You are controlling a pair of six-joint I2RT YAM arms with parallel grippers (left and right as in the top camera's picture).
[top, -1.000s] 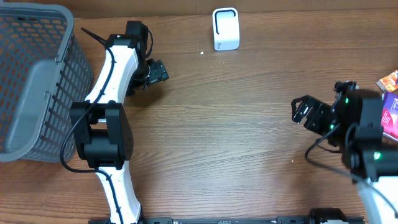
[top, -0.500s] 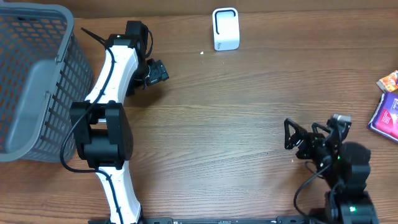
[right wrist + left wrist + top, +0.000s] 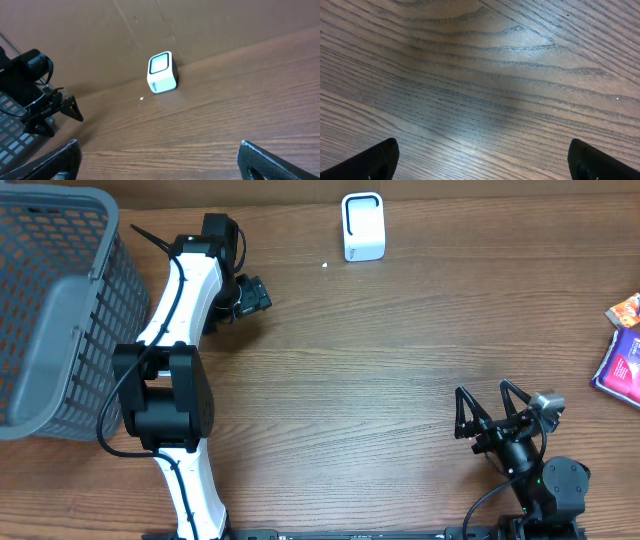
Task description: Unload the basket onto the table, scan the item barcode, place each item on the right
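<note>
My right tool (image 3: 482, 408) has pulled back toward the tabletop's (image 3: 380, 380) front edge, wide open and empty; purple packet (image 3: 622, 370) ungrasped. Left tool (image 3: 252, 296) gapes empty too.

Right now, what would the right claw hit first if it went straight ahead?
Likely the white scanner, roughly centred ahead in its wrist view; only bare table lies between, though depth is unclear.

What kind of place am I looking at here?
Probably a mock shop checkout set up for testing: a white scanner stands at the far edge of the table, a grey basket sits to one side, and packets lie at the other.
</note>
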